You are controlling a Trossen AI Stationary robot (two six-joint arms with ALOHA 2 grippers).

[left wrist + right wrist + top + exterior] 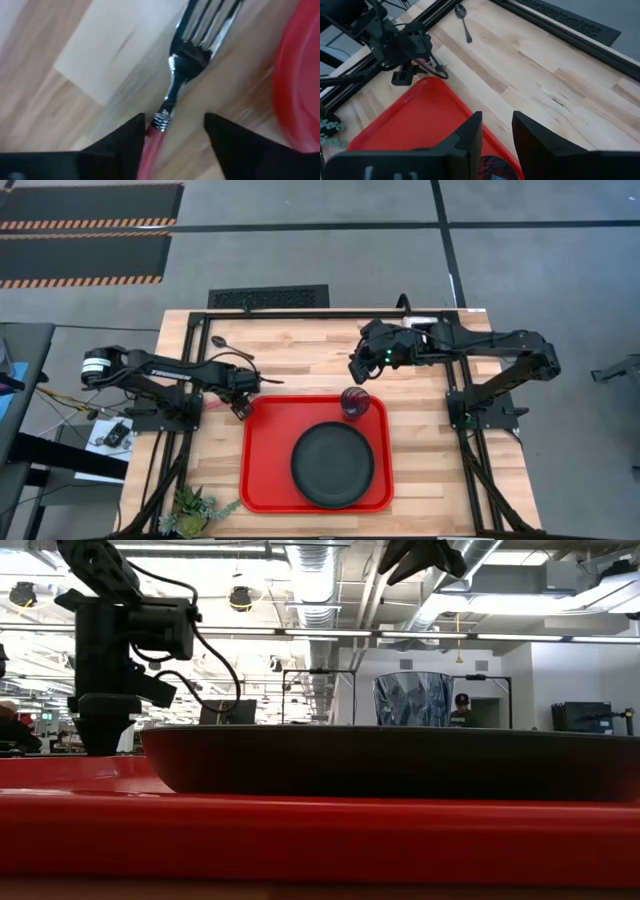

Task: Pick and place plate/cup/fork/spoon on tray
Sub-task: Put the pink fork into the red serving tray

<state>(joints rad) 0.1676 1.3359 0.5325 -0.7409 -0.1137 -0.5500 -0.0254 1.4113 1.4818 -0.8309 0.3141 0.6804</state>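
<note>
The red tray (265,450) lies at the table's near middle. The black plate (332,465) rests flat in it, and the dark cup (355,402) stands upright at its far right corner. The fork (175,85) lies on the wood just left of the tray's far left corner, tines pointing away from my left gripper. My left gripper (175,119) is open and low there, a finger on each side of the red handle (152,145). The dark spoon (222,341) lies at the far left. My right gripper (357,370) is open by a narrow gap and empty, raised just beyond the cup. My left gripper has the fork's red handle, near where it meets the metal neck, close against the inner side of one finger (135,135). I cannot tell whether that finger touches it. The other finger stands clear of it.
A pale rectangular strip of the table's wood lies beside the fork's tines. The tray's rim (300,75) is close on the fork's other side. A small green plant (195,508) stands at the near left corner. Bare wood lies beyond the tray.
</note>
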